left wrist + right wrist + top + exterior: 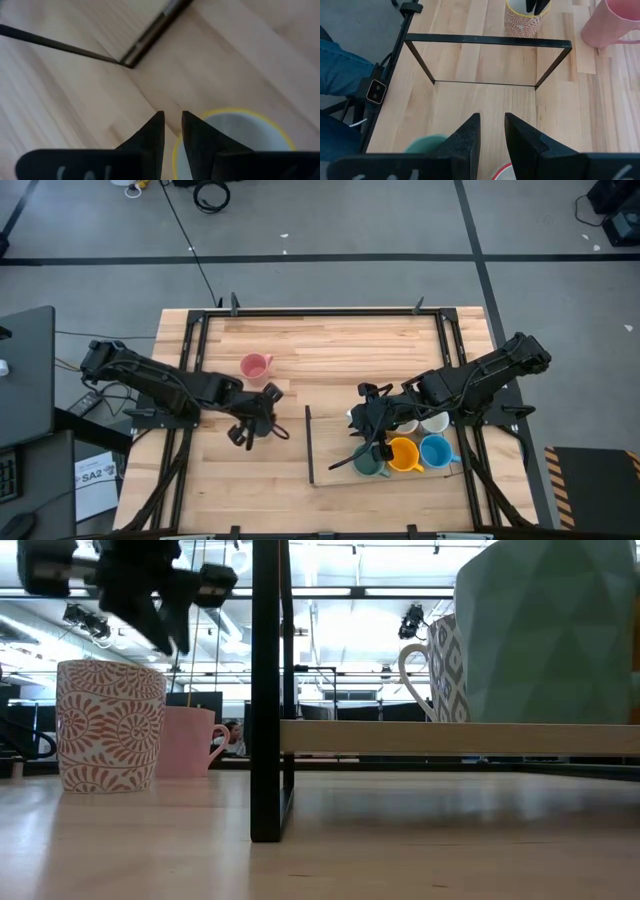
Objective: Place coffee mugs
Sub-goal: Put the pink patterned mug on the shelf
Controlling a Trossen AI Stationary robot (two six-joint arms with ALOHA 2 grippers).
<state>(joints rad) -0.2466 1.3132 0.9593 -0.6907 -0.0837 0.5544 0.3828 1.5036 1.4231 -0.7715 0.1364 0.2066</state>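
Observation:
A white mug with a red leaf pattern and a yellow rim [110, 725] stands upright on the table, left of the black rack [268, 690]. My left gripper [160, 635] hovers just above its rim [235, 140], open by a narrow gap [172, 117], nothing between the fingers. The pink mug [255, 365] stands farther back. My right gripper [372, 448] hangs over the rack's shelf, narrowly open [491, 120] and empty. On the shelf sit the green mug [368, 464], the orange mug [403, 455], the blue mug [437, 452] and white mugs [435, 423].
The rack's black frame [487, 40] stands between the two grippers, its left post [310, 445] close to the patterned mug. Bare wooden tabletop [340, 345] lies toward the far edge. A person's leg in blue jeans [340, 75] shows beside the table's near side.

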